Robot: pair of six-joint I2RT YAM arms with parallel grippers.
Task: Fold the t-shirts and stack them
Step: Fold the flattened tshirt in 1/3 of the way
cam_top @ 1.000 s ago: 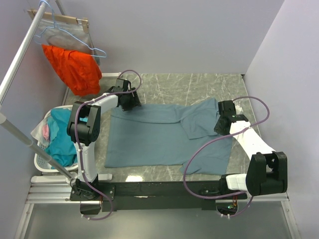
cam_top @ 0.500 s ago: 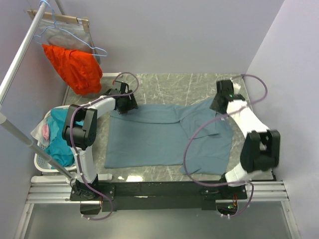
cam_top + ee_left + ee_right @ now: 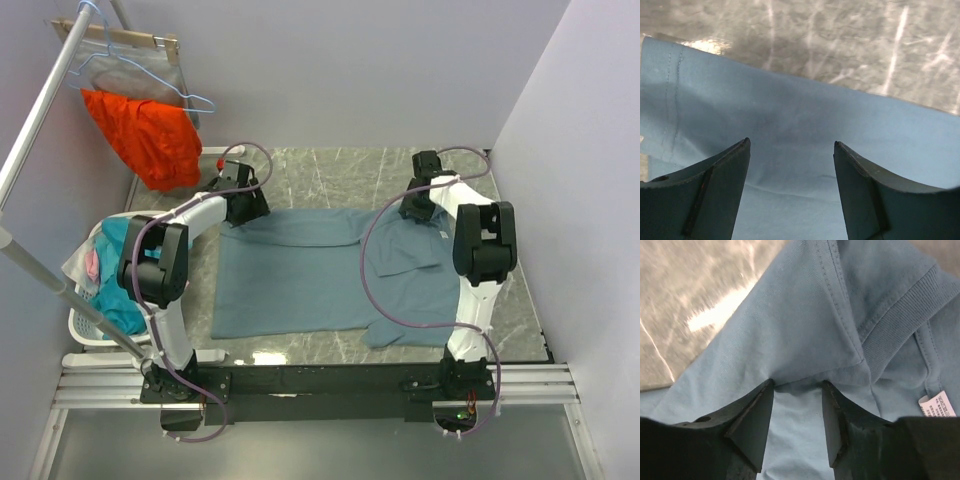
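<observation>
A slate-blue t-shirt (image 3: pixel 310 275) lies spread on the marble table (image 3: pixel 340 170), its right part folded over. My left gripper (image 3: pixel 243 205) hovers at the shirt's far left corner. Its jaws are open above flat cloth (image 3: pixel 805 120) near the hem, left gripper (image 3: pixel 790 144) holding nothing. My right gripper (image 3: pixel 415 203) is at the far right edge by the collar (image 3: pixel 900 310). There the right gripper (image 3: pixel 797 385) stands open, its tips pressed against a ridge of cloth, with shirt fabric lying between them. A white neck label (image 3: pixel 940 406) shows at the right.
A bright orange garment (image 3: pixel 150 135) hangs from a hanger on the rail (image 3: pixel 40 110) at the far left. A white basket (image 3: pixel 85 325) with teal clothes (image 3: pixel 125 275) stands left of the table. Walls close in at the back and right.
The right arm has swung from the shirt's right side to its far edge by the collar, and the folded right part has shifted. The left gripper moved slightly left and farther along the far corner.
</observation>
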